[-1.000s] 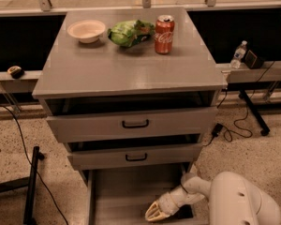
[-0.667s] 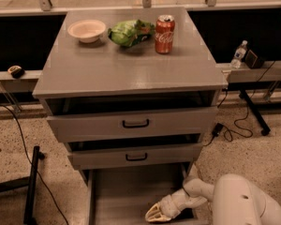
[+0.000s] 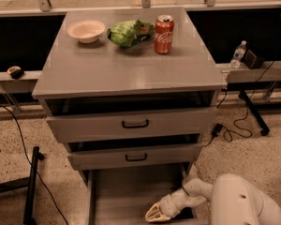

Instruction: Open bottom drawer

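The grey cabinet [image 3: 131, 74] has three drawers. The top drawer front [image 3: 131, 124] and the middle one [image 3: 136, 157] each stand slightly out. The bottom drawer [image 3: 126, 191] is pulled far out: its flat grey inside floor shows below the middle drawer. Its front and black handle are cut off by the picture's lower edge. My gripper [image 3: 155, 213], cream-coloured on a white arm [image 3: 234, 203], hangs low over the right part of the bottom drawer's floor, near the lower edge.
On the cabinet top stand a white bowl [image 3: 86, 30], a green bag [image 3: 130, 33] and a red cola can [image 3: 163, 28]. A black stand [image 3: 33, 182] and cables lie on the floor at left. A water bottle [image 3: 237, 54] and cables lie at right.
My gripper has hardly moved. The drawers look unchanged.
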Tool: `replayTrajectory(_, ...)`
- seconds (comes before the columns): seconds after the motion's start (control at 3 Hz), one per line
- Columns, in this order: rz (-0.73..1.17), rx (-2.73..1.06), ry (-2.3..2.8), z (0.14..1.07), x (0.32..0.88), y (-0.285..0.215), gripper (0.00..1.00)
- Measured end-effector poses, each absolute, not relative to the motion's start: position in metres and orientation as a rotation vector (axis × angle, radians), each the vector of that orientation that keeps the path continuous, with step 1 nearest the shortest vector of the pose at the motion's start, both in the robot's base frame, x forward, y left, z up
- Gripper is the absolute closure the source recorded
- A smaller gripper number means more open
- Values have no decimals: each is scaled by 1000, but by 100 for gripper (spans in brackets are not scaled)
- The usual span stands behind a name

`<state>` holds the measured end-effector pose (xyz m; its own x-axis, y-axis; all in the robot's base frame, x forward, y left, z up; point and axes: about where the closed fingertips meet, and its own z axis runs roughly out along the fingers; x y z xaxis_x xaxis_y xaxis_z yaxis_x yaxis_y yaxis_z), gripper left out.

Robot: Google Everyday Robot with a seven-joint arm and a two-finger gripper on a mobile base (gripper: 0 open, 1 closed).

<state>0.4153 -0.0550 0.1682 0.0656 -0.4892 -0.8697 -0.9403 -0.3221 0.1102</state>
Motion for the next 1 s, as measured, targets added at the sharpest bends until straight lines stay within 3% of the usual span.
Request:
replayTrajectory(0.33,1195,-1855,1419,168,417,-55,100)
replayTrajectory(0.67,1110,-1805,1360,194,422,-58,92)
replayTrajectory(1.0,945,-1677,1218,261,430,-67,91)
